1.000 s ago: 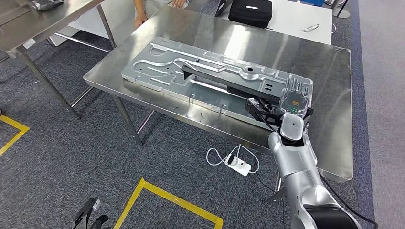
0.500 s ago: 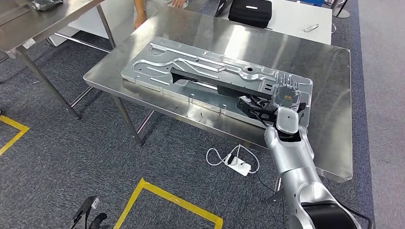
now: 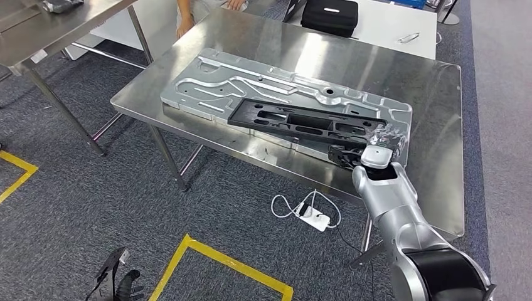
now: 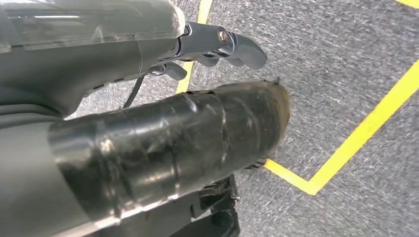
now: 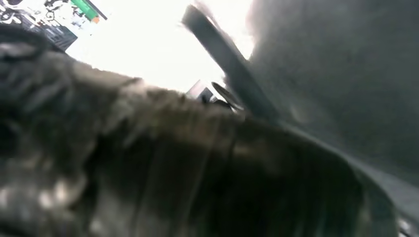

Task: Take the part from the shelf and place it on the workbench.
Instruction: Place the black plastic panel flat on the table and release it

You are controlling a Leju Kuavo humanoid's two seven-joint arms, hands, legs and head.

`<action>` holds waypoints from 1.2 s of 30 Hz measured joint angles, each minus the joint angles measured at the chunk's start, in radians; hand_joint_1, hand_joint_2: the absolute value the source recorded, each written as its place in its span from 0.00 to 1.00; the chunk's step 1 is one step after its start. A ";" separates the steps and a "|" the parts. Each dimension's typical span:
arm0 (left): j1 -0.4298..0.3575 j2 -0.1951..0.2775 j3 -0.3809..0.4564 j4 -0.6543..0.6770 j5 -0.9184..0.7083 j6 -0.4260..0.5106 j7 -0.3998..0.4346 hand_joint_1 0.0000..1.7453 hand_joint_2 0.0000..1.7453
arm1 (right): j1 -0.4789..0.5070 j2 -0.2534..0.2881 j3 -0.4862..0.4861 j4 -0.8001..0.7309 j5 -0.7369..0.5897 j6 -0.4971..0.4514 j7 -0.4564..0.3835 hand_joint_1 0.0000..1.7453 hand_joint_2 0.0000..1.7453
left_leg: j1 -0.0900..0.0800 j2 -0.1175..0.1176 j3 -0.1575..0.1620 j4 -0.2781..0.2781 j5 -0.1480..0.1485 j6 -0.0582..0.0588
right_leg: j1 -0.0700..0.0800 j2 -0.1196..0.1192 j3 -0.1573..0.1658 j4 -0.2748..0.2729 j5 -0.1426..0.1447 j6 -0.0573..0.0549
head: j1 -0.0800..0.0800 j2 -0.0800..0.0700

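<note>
— Silver and clear-wrapped, the right hand (image 3: 384, 142) was down at the near right end of the black part (image 3: 305, 119), wasn't it?

— It was. The head view had it over that end of the long black slotted frame, fingers bent down toward it. I judged it was holding the part, though the contact itself sat under the hand, and the right wrist view was too blurred to settle it.

— And the part itself?

— Lying nearly flat, slantwise across the grey metal plate (image 3: 207, 84) that rested on the steel workbench (image 3: 439, 94). Its far end reached toward the middle of the plate; its near end was at the plate's right corner, by the bench's front edge.

— So which step?

— The placing, I'd say, and close to finished. The part looked down on the plate rather than hanging in the air, but I couldn't tell whether its near end was fully seated.

— Next?

— Spread the fingers, then lift the hand straight away, so the near end isn't dragged toward the bench edge.

— The left hand (image 4: 217, 47)?

— Hanging low over the grey carpet and its yellow tape lines (image 4: 356, 138), fingers spread open, nothing in them.

— Anything beyond?

— A black case (image 3: 329, 15) at the far side, well apart from the part, and a person (image 3: 188, 12) standing behind the bench.
</note>
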 joint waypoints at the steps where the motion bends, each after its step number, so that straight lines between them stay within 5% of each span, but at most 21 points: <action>1: -0.003 -0.001 0.000 0.000 0.000 0.001 0.000 0.00 0.00 | -0.001 -0.005 0.000 0.003 0.001 0.000 -0.001 0.00 0.00 | 0.000 0.000 0.000 0.000 0.000 0.000 | 0.000 0.000 0.000 0.000 0.000 0.000 | 0.000 0.000; 23: -0.016 -0.003 0.001 0.026 -0.012 -0.017 0.008 0.00 0.00 | -0.003 -0.031 0.000 0.013 0.004 0.019 -0.002 0.00 0.00 | 0.000 0.001 0.001 0.000 0.000 0.000 | 0.000 0.000 0.001 0.000 0.000 0.000 | 0.000 0.000; 29: -0.021 -0.001 0.001 0.031 -0.012 -0.017 0.008 0.00 0.00 | -0.001 -0.033 0.000 0.009 0.004 0.020 -0.003 0.00 0.00 | 0.007 0.002 0.009 -0.013 0.003 0.010 | -0.003 0.001 -0.001 0.005 -0.005 0.010 | 0.000 0.000; 31: -0.023 -0.001 0.001 0.031 -0.013 -0.017 0.007 0.00 0.00 | 0.002 -0.038 0.000 0.006 0.004 0.020 -0.003 0.00 0.00 | 0.014 0.005 0.018 -0.026 0.006 0.014 | -0.007 0.000 -0.037 0.078 -0.041 0.018 | 0.001 0.000; 33: -0.024 -0.001 0.001 0.032 -0.014 -0.017 0.007 0.00 0.00 | 0.007 -0.042 0.000 0.006 0.004 0.019 -0.003 0.00 0.00 | 0.017 0.007 0.021 -0.028 0.003 0.013 | -0.015 0.000 -0.109 0.203 -0.086 0.027 | 0.001 0.000; 35: -0.023 -0.001 0.001 0.034 -0.016 -0.017 0.005 0.00 0.00 | 0.015 -0.044 0.000 0.002 0.004 0.015 -0.004 0.00 0.00 | 0.023 0.009 0.029 -0.027 -0.006 0.008 | -0.025 -0.001 -0.151 0.256 -0.076 0.037 | 0.001 0.000; 36: -0.024 -0.001 0.001 0.036 -0.017 -0.017 0.003 0.00 0.00 | 0.019 -0.044 0.000 -0.003 0.004 0.012 -0.004 0.00 0.00 | 0.027 0.010 0.037 -0.027 -0.012 0.003 | -0.030 -0.003 -0.143 0.226 -0.043 0.041 | 0.001 0.000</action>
